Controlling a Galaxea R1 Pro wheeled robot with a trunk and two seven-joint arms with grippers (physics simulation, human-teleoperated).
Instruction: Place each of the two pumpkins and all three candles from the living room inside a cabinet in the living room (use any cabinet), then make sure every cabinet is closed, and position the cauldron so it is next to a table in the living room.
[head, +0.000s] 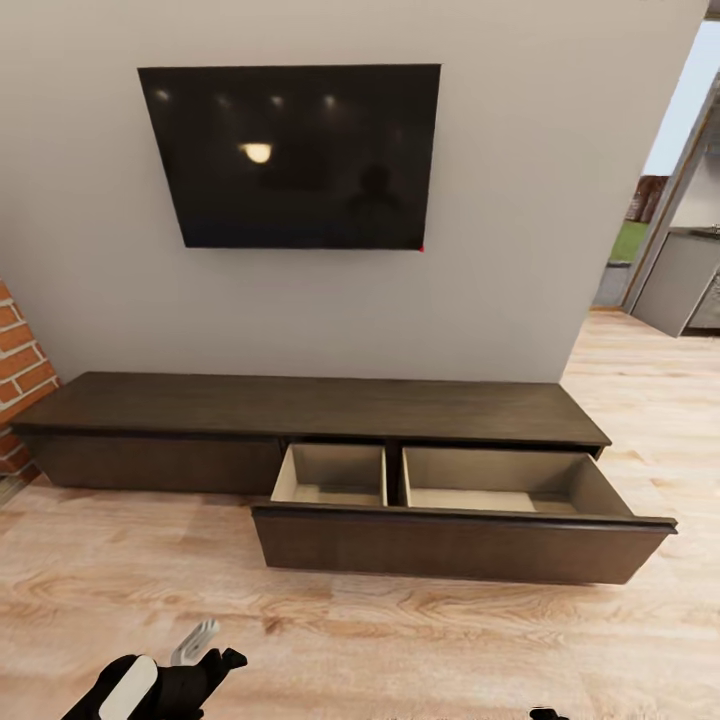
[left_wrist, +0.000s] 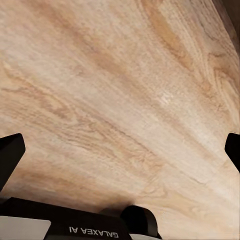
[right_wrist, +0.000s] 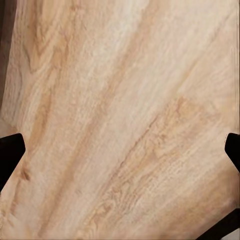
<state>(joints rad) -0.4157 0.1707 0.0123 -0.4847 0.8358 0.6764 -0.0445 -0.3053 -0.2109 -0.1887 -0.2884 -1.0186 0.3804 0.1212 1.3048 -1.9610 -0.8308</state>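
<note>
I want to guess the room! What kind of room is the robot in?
Probably a living room: a big dark TV on the wall, a long low cabinet under it with a drawer open, and a wood floor.

Place: a living room in a home, rendered in simulation.
Wall: a dark flat television hangs on a plain pale wall.
Furniture: a long low dark-brown cabinet stands under it, one drawer pulled out.
Floor: light wood planks.
Edges: a red brick corner at the left; a doorway at the right opens onto grey units.

Dark-brown low cabinet, right drawer open
</note>
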